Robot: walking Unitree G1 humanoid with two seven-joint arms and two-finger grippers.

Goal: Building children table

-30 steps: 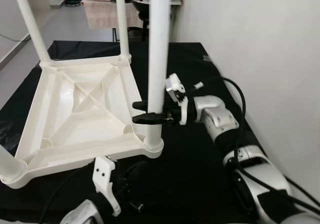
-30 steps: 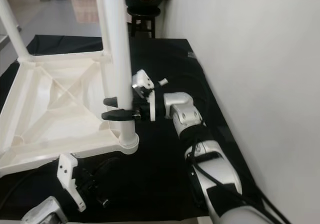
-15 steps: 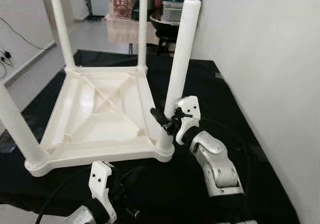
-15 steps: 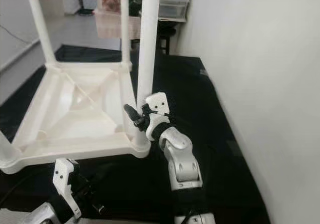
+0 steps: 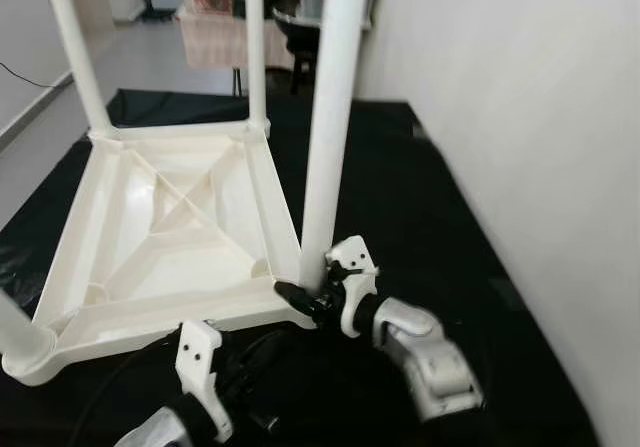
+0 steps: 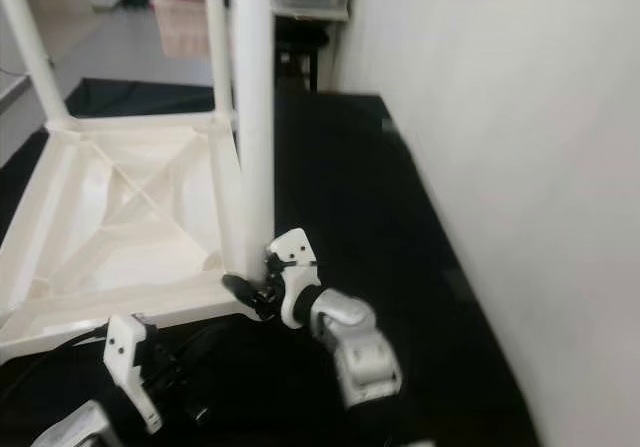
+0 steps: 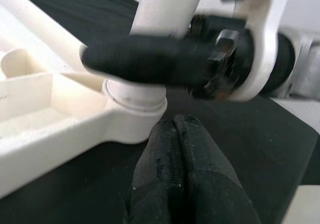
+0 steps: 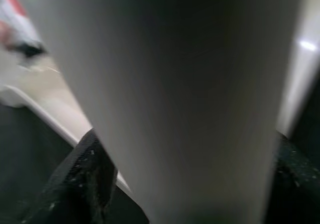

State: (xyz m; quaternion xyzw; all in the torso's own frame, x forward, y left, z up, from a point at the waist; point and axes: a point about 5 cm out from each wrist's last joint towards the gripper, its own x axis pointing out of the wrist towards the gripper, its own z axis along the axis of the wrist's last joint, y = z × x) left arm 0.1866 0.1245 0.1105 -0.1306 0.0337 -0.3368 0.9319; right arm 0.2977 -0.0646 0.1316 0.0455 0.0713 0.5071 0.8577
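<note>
- Upturned white children's table top (image 5: 160, 237) lying underside-up on a black cloth (image 5: 420, 197), toward its left side.
- Four white legs pointing up from the corners; near-right leg (image 5: 328, 117) standing upright in its corner socket (image 7: 134, 103), long axis vertical.
- Right gripper (image 5: 308, 297) clamped around the base of that leg, just above the socket, reaching in from the right.
- Left gripper (image 7: 184, 149) with fingers pressed together, empty, held above the cloth just in front of the same corner.
- Likely step: seating the leg; right arm already on it, twist about the leg's axis.
</note>
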